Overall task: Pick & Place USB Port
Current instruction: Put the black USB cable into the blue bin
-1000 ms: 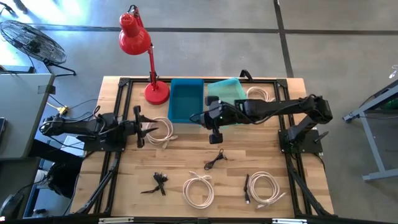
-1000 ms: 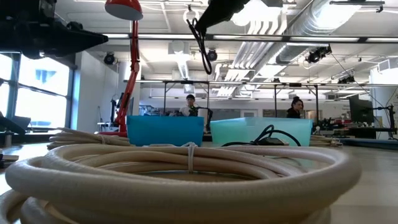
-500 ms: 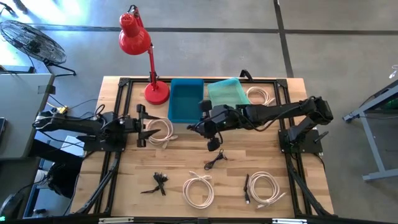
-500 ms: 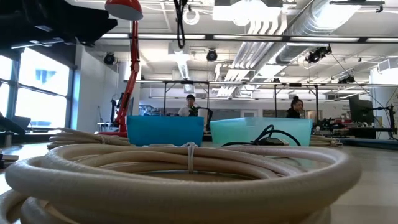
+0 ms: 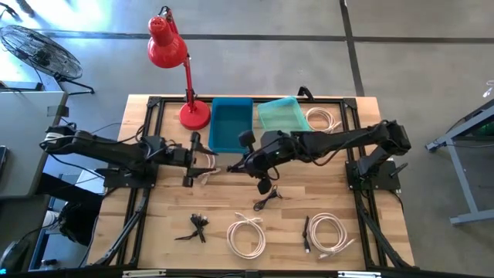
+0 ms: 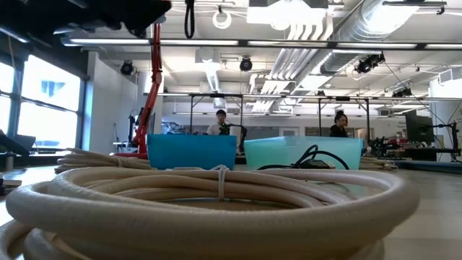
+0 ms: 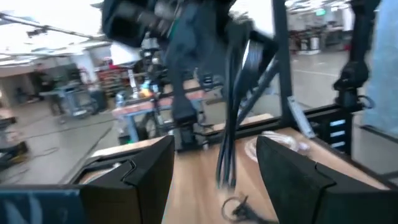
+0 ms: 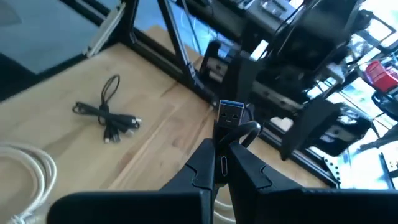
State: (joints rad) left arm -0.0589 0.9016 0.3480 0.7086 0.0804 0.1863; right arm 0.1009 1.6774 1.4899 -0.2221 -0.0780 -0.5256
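Note:
A thin black USB cable, its metal plug (image 8: 231, 112) sticking out past the fingertips, is in my right gripper (image 8: 219, 158), which is shut on it above the table's middle (image 5: 239, 164). The rest of the cable (image 7: 229, 143) hangs down in a doubled strand. My left gripper (image 7: 214, 174) is open and faces it from the table's left (image 5: 207, 159). Its two fingers stand apart on either side of the hanging strand without touching it. The low view shows only the cable's lower loop (image 6: 190, 18) at the picture's top. My right gripper pinches the black cable just behind its USB plug (image 8: 225, 134) between its two fingertips. The plug points on past the fingers, toward the table's left. The cable is lifted clear of the table, and its remaining length hangs slack below the hold.
A blue bin (image 5: 231, 123) and a teal bin (image 5: 282, 114) stand at the back, a red lamp (image 5: 181, 73) at the back left. White cable coils (image 5: 247, 235) (image 5: 328, 232) (image 5: 202, 162) and black cables (image 5: 194, 226) (image 5: 268, 199) lie on the wood.
My left gripper has gone toward the table's right, toward the right gripper, and risen a little. My right gripper has carried the black cable toward the table's left and rolled, so the hanging strand has shifted left and up in the low view.

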